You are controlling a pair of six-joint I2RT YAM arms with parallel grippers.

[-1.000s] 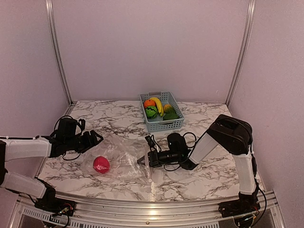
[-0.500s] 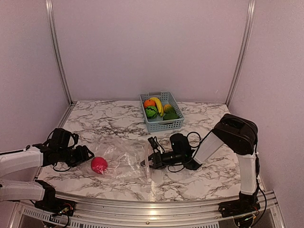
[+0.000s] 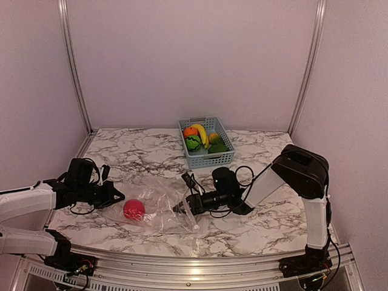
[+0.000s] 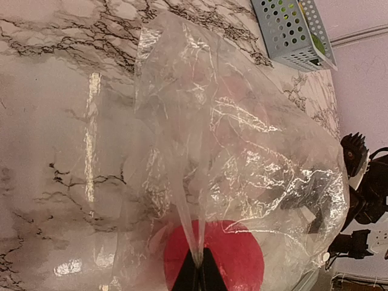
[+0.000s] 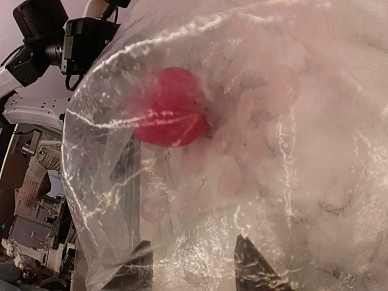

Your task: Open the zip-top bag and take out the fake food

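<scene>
Last-item stage. The red fruit (image 3: 134, 210) sits inside the clear bag (image 3: 162, 199), which lies on the table btw both arms. Other toys are in the basket (image 3: 207, 160). Left claw (image 4: 195, 268) is pinched tight on a bag fold, just beside the fruit. Right claw (image 5: 193, 244) is parted at the opposite end, clamping nothing. Next, prob: hold the bag steady and reach thru the mouth.

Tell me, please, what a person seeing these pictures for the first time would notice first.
The bright pink-red fruit stands out first, lying inside the clear, crinkly zip-top bag on the near part of the marble table. The left gripper pinches the bag's film from the left, and the right gripper sits at its right end, jaws apart. Behind, a light blue basket holds a banana and an orange ball.
</scene>
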